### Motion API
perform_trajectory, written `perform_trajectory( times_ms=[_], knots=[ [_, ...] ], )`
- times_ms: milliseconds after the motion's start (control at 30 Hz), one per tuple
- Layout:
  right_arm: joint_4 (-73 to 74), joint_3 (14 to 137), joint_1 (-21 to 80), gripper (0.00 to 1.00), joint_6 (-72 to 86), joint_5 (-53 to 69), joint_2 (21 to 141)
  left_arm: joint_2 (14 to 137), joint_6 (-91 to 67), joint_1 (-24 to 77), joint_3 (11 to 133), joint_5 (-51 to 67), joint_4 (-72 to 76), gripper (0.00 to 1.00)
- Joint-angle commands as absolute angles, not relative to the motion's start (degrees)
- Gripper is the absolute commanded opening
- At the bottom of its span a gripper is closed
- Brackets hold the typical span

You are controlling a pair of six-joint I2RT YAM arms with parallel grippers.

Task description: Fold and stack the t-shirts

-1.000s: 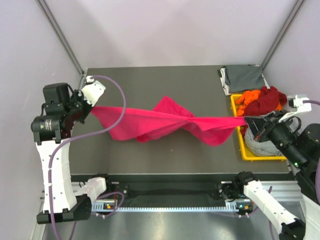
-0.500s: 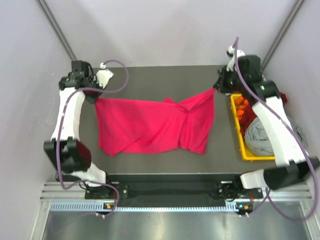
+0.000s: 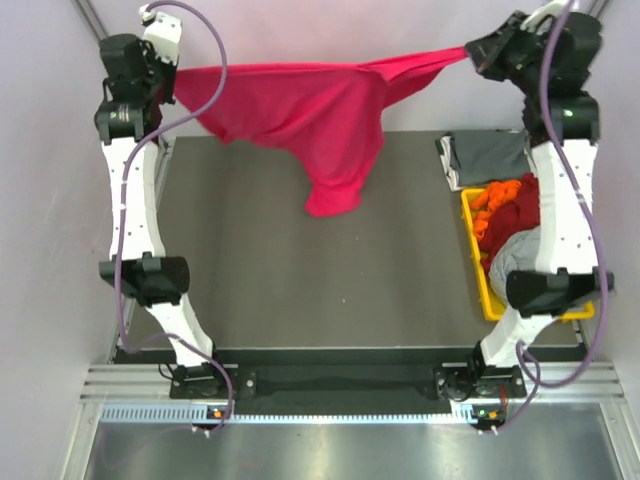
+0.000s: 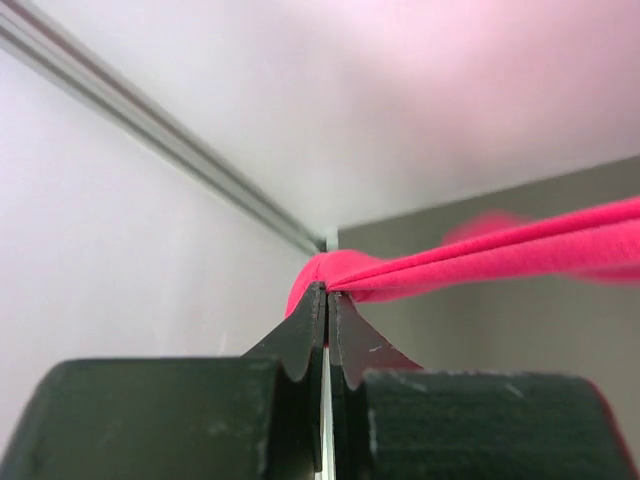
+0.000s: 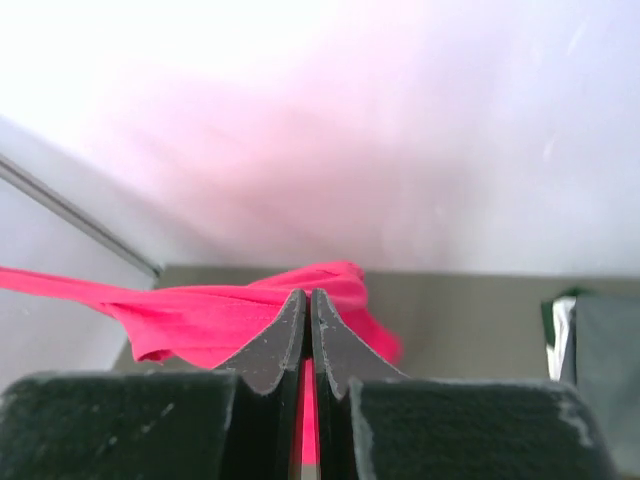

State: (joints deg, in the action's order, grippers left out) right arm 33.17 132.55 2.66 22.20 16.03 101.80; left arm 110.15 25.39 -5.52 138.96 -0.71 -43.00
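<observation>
The magenta-pink t-shirt [image 3: 300, 105] hangs stretched in the air above the far edge of the table, held at both ends. My left gripper [image 3: 172, 72] is raised high at the far left and shut on one end of it [image 4: 420, 265]. My right gripper [image 3: 470, 52] is raised high at the far right and shut on the other end [image 5: 220, 310]. The shirt's middle sags in a point toward the table. A folded dark grey t-shirt [image 3: 485, 155] lies at the far right. Orange [image 3: 490, 200], dark red [image 3: 530, 200] and light grey [image 3: 515, 255] shirts sit in the bin.
The yellow plastic bin [image 3: 480, 280] stands along the table's right edge. The dark table top [image 3: 300, 280] lies below the hanging shirt. Pale walls with metal frame rails close in the left, far and right sides.
Both arms have swung up and back, carrying the pink shirt with them. It now hangs in the air near the far wall instead of nearer the front, over the table.
</observation>
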Motion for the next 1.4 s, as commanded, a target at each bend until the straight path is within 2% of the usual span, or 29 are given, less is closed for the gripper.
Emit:
perform_trajectory(
  times_ms=[0, 67, 167, 200, 233, 433, 467, 567, 667, 933, 1200, 1267, 1300, 1333, 1367],
  knots=[
    [27.0, 131.2, 0.4, 0.00, 22.8, 16.3, 93.4, 102.0, 24.0, -6.5, 135.4, 1.8, -34.7, 0.00],
    [26.6, 125.8, 0.4, 0.00, 20.7, 17.8, 89.1, 97.1, 25.0, -6.4, 126.5, 5.5, -34.1, 0.00],
    [24.7, 110.0, 0.4, 0.00, 19.2, 20.0, 81.8, 90.7, 28.5, -6.5, 112.3, 12.7, -33.3, 0.00],
    [24.3, 101.0, 0.4, 0.00, 18.9, 20.5, 79.7, 89.0, 31.3, -6.5, 108.2, 14.0, -33.0, 0.00],
    [23.9, 96.5, 0.6, 0.00, 18.3, 21.3, 75.9, 85.6, 32.9, -6.4, 99.6, 16.1, -32.7, 0.00],
    [25.0, 63.2, 3.5, 0.00, 18.2, 20.7, 60.9, 76.1, 46.2, -6.4, 71.2, 16.7, -33.9, 0.00],
    [23.6, 55.0, 4.0, 0.00, 19.2, 20.7, 58.9, 75.4, 47.4, -6.4, 68.7, 15.7, -34.3, 0.00],
    [21.4, 40.8, 6.1, 0.00, 22.4, 20.3, 52.7, 73.7, 51.4, -6.4, 60.0, 14.2, -35.4, 0.00],
    [21.7, 31.4, 7.5, 0.00, 24.7, 19.7, 48.6, 73.5, 55.4, -6.4, 54.7, 13.8, -39.0, 0.02],
    [22.1, 18.1, 11.0, 0.00, 32.9, 21.7, 40.7, 71.7, 60.3, -6.4, 46.7, 9.8, -48.0, 0.08],
    [35.0, 21.0, 15.8, 0.00, 38.2, 20.8, 29.9, 66.3, 66.5, -6.5, 43.5, 3.5, -57.6, 0.09],
    [36.5, 23.2, 16.0, 0.20, 38.1, 20.0, 29.4, 67.2, 67.8, -6.6, 45.6, 3.7, -60.2, 0.17],
    [37.1, 23.9, 16.0, 0.33, 37.7, 18.7, 29.8, 67.8, 68.3, -6.6, 46.7, 4.1, -63.0, 0.33],
    [37.4, 26.3, 15.9, 0.56, 37.0, 17.6, 30.5, 68.4, 68.9, -6.5, 47.9, 5.4, -63.7, 0.43],
    [37.3, 27.8, 16.0, 0.61, 34.9, 16.4, 32.7, 69.8, 68.4, -6.5, 50.9, 6.1, -63.9, 0.58]
  ],
)
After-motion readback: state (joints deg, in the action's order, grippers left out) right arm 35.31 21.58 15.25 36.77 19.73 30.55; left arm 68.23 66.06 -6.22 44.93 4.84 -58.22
